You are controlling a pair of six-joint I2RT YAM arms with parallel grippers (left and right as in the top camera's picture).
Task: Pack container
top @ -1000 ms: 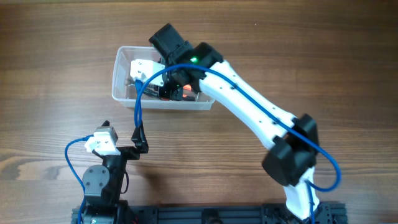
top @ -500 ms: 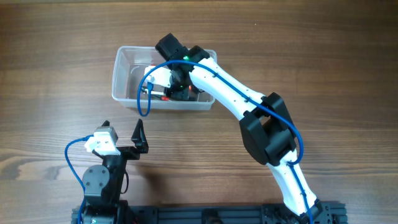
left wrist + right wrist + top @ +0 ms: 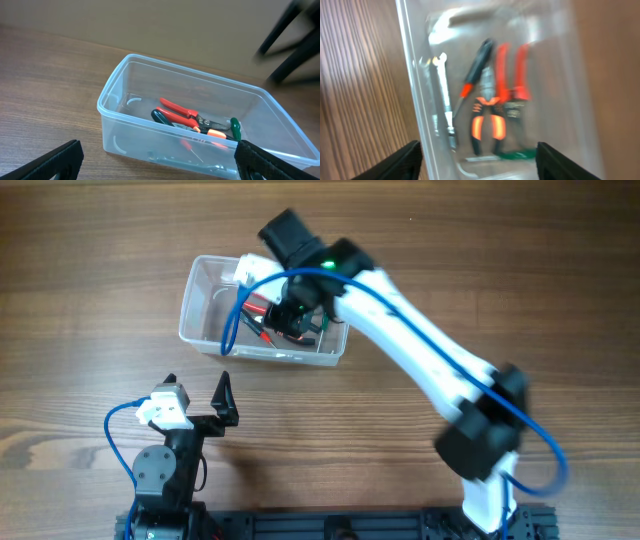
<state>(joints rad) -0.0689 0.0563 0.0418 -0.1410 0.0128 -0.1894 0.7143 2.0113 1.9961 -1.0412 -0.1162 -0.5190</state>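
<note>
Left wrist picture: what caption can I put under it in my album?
A clear tub holds hand tools on the wooden table, open left claw in front.

The clear container (image 3: pixel 114 84) holds red-handled pliers (image 3: pixel 176 108) and a seemingly green-handled tool (image 3: pixel 235 128).

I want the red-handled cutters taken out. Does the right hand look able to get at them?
Probably yes: the right hand hangs open above the lidless container, and the red-handled cutters look uncovered.
</note>
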